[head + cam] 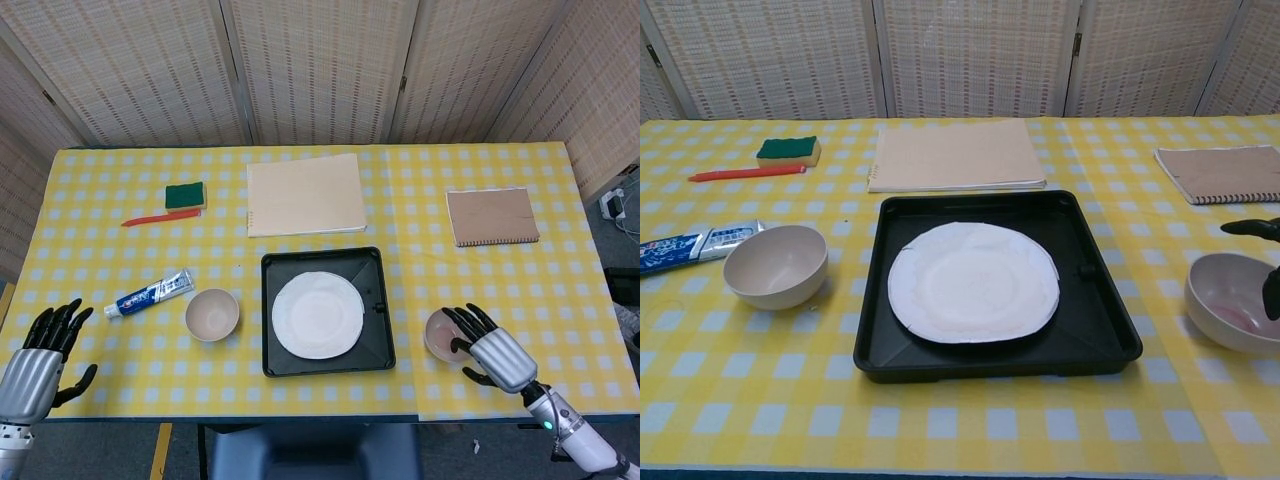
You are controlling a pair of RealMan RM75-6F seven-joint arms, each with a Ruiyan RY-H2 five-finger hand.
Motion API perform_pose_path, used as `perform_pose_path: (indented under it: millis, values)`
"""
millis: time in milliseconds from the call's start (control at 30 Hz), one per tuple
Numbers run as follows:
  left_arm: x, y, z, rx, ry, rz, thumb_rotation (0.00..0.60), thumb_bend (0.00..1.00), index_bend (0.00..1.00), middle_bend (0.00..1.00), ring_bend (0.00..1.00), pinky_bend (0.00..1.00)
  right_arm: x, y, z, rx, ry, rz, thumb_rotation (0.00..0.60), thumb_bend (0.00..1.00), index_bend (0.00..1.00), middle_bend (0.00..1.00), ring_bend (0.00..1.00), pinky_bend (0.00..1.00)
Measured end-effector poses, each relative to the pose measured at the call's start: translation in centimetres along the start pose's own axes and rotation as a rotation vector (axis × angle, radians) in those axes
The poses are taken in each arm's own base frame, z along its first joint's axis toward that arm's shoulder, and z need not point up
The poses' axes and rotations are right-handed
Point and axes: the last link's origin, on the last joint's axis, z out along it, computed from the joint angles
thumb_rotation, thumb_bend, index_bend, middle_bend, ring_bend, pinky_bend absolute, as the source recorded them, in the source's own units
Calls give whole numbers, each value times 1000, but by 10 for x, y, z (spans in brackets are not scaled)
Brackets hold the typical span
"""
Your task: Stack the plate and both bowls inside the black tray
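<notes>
One plate (318, 314) in black tray (375, 350); both bowls (212, 314) outside.

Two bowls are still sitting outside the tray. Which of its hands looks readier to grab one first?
Probably the right hand: its fingers reach over the rim of the pinkish bowl beside the black tray. The left hand hangs open at the table's near corner, well short of the beige bowl.
</notes>
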Motion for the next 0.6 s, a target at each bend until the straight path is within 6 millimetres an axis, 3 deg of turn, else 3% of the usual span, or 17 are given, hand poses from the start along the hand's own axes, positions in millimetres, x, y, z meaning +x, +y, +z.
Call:
perform_pose_path:
  millis: [600]
  values:
    - [0, -2, 2, -1, 12, 5, 600, 403, 0, 0, 0, 0, -10, 7, 20, -2, -22, 7, 600, 443, 609, 1, 0, 0]
